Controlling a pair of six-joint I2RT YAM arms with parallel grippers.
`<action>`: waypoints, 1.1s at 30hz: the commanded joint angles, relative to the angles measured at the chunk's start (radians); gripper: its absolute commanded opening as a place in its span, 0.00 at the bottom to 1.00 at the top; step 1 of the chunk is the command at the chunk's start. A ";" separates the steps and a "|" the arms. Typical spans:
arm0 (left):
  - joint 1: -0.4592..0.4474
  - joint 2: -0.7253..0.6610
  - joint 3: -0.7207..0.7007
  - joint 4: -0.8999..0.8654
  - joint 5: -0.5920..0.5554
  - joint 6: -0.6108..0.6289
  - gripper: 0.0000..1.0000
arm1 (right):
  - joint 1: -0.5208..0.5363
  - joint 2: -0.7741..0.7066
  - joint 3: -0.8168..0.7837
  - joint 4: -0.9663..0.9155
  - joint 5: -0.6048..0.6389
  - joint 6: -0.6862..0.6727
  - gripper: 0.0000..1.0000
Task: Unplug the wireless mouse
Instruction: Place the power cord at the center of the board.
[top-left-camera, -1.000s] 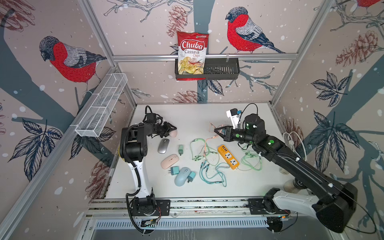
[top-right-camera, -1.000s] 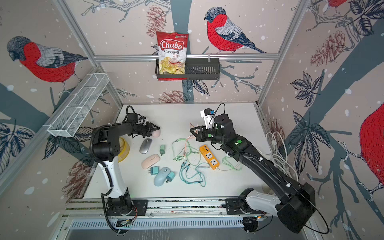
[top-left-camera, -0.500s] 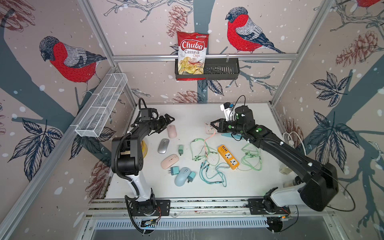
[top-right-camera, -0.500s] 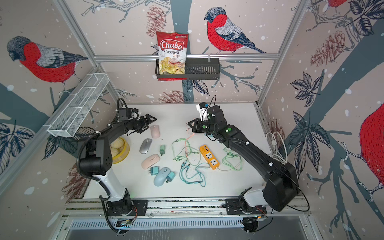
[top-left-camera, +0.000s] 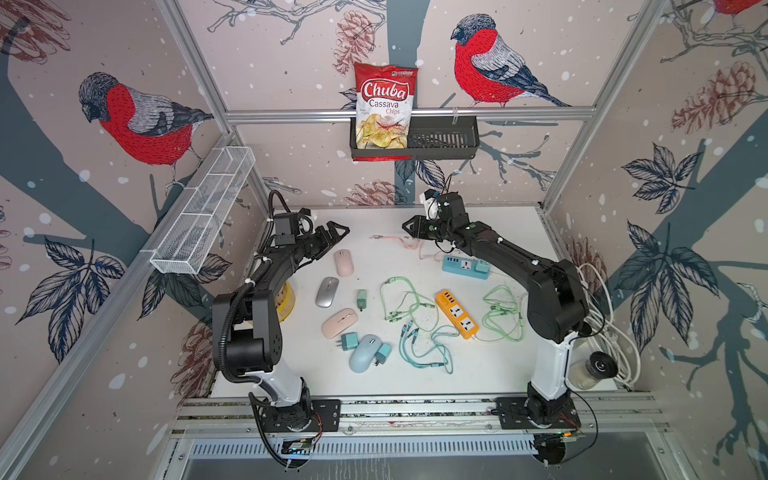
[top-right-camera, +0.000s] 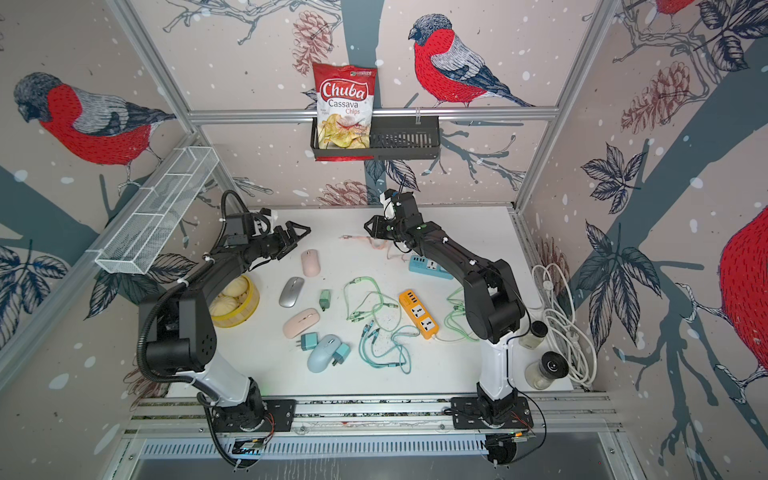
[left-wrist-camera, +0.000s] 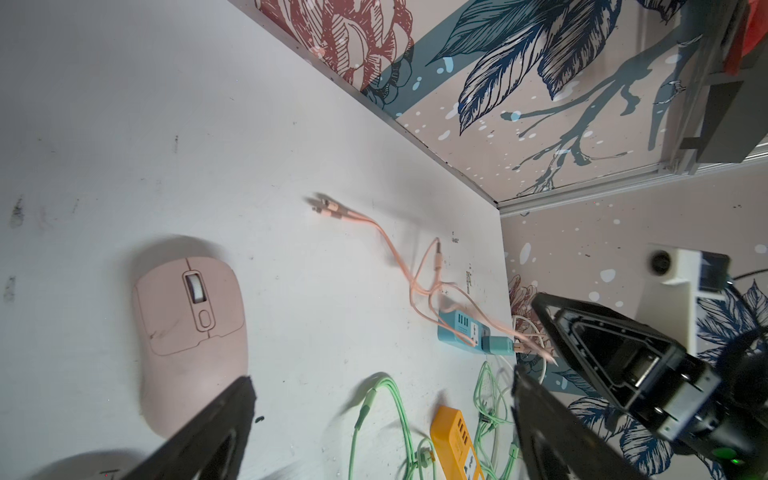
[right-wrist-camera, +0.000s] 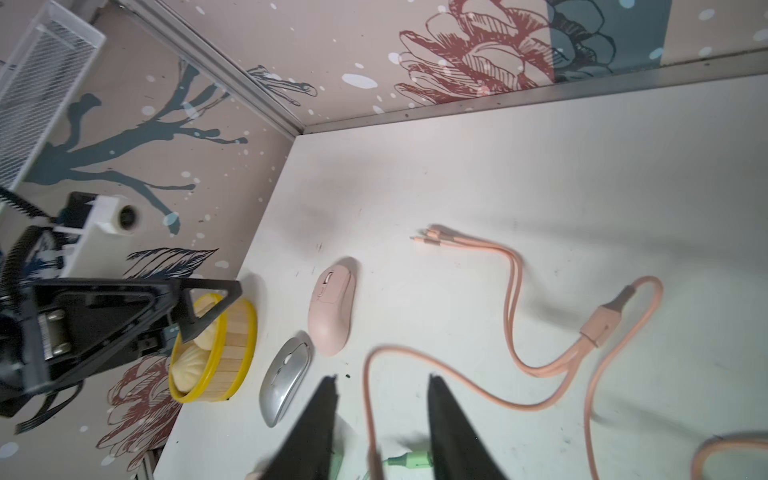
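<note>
left gripper (top-left-camera: 338, 235) hangs just beside the pale pink matte plastic wireless mouse (top-left-camera: 343, 262), jaws spread wide, nothing between them. right gripper (top-left-camera: 409, 229) sits across the white table (top-left-camera: 374, 220), jaws parted. the right wrist view shows the peach rubbery multi-head cable (right-wrist-camera: 515, 291) running loose between its fingers (right-wrist-camera: 316, 428), not pinched. the mouse lies flat toward the far left of the table, apart from the cable's bunched heads. only the left wrist view gives its grey ribbed scroll wheel and oval button. only the right wrist view gives the cable's blocky splitter. in a top view the yellow-rimmed wooden steamer basket (top-right-camera: 254, 305) of pleated buns shows only in part.
</note>
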 joint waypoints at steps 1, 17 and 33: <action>-0.001 -0.026 -0.006 0.041 0.032 -0.012 0.97 | 0.001 -0.040 -0.046 -0.056 0.047 -0.038 0.71; -0.178 -0.073 0.017 0.023 0.072 0.165 0.85 | -0.105 -0.754 -0.762 -0.088 0.574 -0.018 0.68; -0.764 0.348 0.488 -0.469 -0.551 0.379 0.81 | -0.318 -0.501 -0.743 -0.022 0.380 -0.060 0.77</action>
